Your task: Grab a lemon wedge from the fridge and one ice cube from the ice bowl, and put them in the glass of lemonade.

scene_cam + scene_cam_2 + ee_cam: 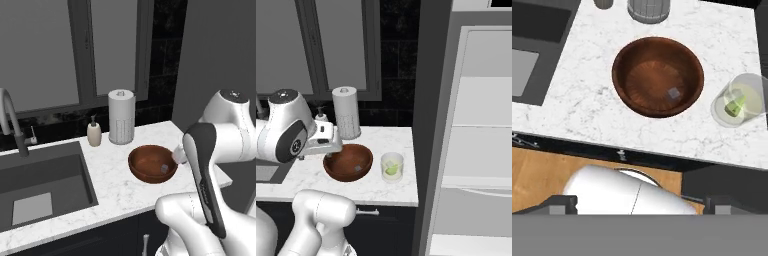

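Already a lemon wedge (735, 105) is seen inside the glass of lemonade (741, 100), on the marble counter (587, 95) just beside the ice bowl (657, 76).

Seen from above in the hand view, the wedge is small and yellowish-green, with its narrow end pointed toward the tumbler's upper rim. One small pale ice cube (673, 93) is held in the reddish-brown wooden bowl, off centre toward the glass. A white perforated cylinder (121, 116) and a soap dispenser (94, 132) are stood behind the bowl; the sink (40, 182) is set to its left, the fridge (478, 150) open at right. The gripper's jaws are spread wide, nothing held.
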Robot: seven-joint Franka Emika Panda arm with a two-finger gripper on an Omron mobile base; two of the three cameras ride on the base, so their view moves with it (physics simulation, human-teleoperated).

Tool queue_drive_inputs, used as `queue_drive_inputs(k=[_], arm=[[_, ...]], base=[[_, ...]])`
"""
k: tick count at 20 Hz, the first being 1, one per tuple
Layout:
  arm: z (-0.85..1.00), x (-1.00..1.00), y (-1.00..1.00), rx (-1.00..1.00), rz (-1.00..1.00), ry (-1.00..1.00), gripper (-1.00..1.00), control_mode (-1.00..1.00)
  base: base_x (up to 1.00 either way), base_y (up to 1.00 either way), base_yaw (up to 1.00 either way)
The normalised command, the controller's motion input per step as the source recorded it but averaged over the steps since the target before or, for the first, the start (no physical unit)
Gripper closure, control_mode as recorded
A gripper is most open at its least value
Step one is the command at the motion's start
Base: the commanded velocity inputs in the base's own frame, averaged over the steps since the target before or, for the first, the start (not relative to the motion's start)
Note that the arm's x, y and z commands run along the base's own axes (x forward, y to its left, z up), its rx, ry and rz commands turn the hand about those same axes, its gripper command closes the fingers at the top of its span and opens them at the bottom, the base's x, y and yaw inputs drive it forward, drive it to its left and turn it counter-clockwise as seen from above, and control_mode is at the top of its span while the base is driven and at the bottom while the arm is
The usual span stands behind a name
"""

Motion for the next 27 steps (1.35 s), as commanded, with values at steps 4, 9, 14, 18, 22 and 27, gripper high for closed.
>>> queue_drive_inputs(k=[4,9,14,18,22,27], arm=[[0.37,-0.06,0.39,0.00,-0.22,-0.04,-1.00,-1.00],[0.12,0.00,0.27,0.05,-0.33,0.00,-1.00,-1.00],[-0.12,-0.03,-0.03,0.22,-0.33,0.00,-1.00,-1.00],[-0.15,0.12,-0.13,0.00,-0.09,0.17,-1.00,-1.00],[-0.03,0.32,0.00,-0.08,0.01,0.03,-1.00,-1.00],[-0.02,0.33,-0.01,-0.01,0.03,-0.02,-1.00,-1.00]], base=[[0.00,0.00,0.00],[0.00,0.00,0.00],[0.00,0.00,0.00],[0.00,0.00,0.00],[0.00,0.00,0.00],[0.00,0.00,0.00]])
